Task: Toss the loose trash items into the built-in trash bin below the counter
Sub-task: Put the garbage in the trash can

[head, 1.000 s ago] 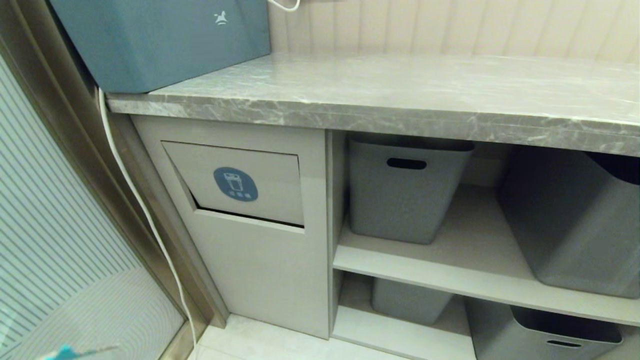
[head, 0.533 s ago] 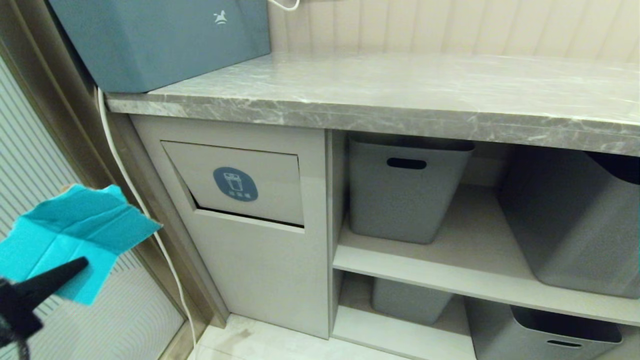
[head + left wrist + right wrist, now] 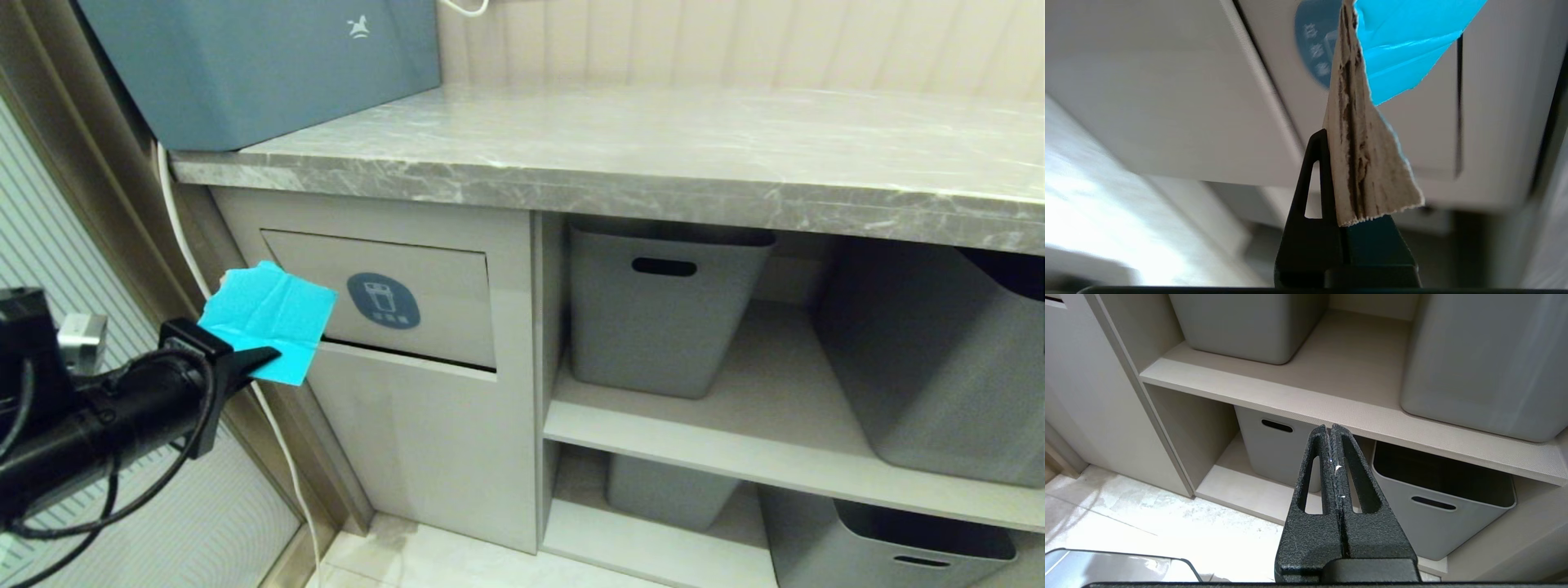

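The left gripper (image 3: 260, 357) entered from 8 o'clock, its jaws clenched on the folded teal-and-brown cardboard piece (image 3: 271, 320). The piece overlapped the left edge of the tilting rectangular flap (image 3: 441, 310) of the beige built-in trash bin (image 3: 424, 441); contact could not be confirmed. The round blue trash-can sticker (image 3: 383, 300) lay at 3 o'clock from the piece. The grey marble-patterned counter (image 3: 620, 155) ran above at 12 o'clock. The right gripper (image 3: 1333, 435) hung parked before the grey plastic storage bins (image 3: 1439, 502), jaws clenched and empty.
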You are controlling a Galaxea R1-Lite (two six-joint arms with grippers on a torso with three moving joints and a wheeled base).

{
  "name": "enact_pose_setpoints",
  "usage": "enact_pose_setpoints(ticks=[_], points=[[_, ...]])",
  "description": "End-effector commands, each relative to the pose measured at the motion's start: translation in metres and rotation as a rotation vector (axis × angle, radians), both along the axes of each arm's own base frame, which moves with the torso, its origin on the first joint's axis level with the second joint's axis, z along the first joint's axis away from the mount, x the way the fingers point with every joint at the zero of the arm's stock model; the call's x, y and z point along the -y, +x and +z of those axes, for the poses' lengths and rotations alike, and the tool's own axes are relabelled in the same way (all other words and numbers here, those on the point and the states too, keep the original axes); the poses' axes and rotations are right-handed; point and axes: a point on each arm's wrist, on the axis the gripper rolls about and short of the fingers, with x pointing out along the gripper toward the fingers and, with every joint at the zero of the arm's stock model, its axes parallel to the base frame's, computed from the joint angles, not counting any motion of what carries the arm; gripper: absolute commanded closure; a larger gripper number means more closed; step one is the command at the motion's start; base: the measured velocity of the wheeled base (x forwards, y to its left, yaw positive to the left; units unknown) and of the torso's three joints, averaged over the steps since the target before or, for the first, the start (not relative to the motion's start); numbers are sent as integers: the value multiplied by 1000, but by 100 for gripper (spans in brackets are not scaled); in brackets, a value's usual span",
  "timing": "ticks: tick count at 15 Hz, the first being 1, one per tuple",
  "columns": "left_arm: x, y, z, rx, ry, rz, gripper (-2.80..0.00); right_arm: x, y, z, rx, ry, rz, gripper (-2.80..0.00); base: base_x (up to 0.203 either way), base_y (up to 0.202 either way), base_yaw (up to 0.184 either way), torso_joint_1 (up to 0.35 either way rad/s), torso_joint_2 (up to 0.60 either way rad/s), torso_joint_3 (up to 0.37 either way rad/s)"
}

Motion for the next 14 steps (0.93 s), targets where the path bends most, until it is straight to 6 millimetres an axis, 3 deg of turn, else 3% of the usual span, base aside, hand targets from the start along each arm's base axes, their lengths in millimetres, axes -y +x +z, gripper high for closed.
enact_pose_setpoints(ticks=[1,4,9,14], points=[[7,39,-6,-68,-143,31,0,0,0,0,1,0,2,0,0,0,0,0,0,0],[10,61,-7,-95,-233,60,0,0,0,0,1,0,1,0,0,0,0,0,0,0],[12,82,-25,-164,-251,81,0,0,0,0,1,0,2,0,0,0,0,0,0,0],[17,112,-27,-217,-257,85,0,0,0,0,2,0,2,0,0,0,0,0,0,0]])
